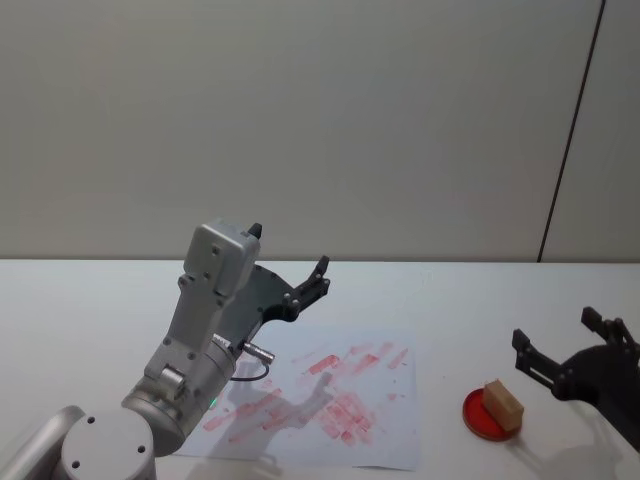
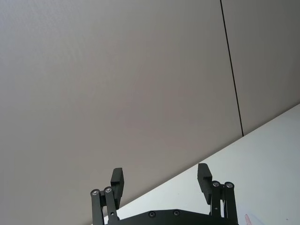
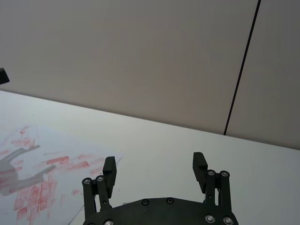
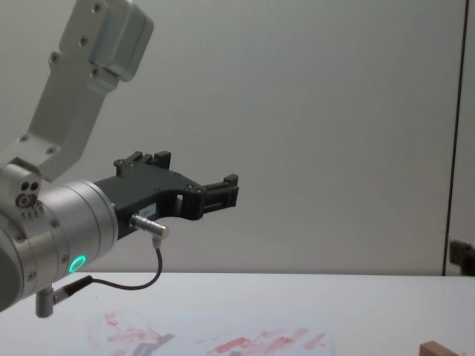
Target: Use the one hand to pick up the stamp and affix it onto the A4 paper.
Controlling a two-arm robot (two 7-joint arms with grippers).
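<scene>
1. Stamp, a small light tan wooden block (image 1: 504, 404), is lying on a round red ink pad (image 1: 478, 418) on the robot's right side of the white tabletop (image 1: 80, 320).
2. The white A4 paper (image 1: 398, 432) sheet, smeared with red-pink prints, is lying flat near the middle of the tabletop. It is sitting to the left of the ink pad and is not touching it.
3. The black angular two-fingered right tool (image 1: 555, 330) is hovering near the stamp on its far right side, apart from it. Its fingers are spreading wide and gripping nothing.
4. The matching left tool (image 1: 288, 250), on its thick silver-grey wrist, is hanging raised over the paper's left part and pointing toward the grey wall (image 1: 320, 120). Its fingers are also gaping wide and carrying nothing.
</scene>
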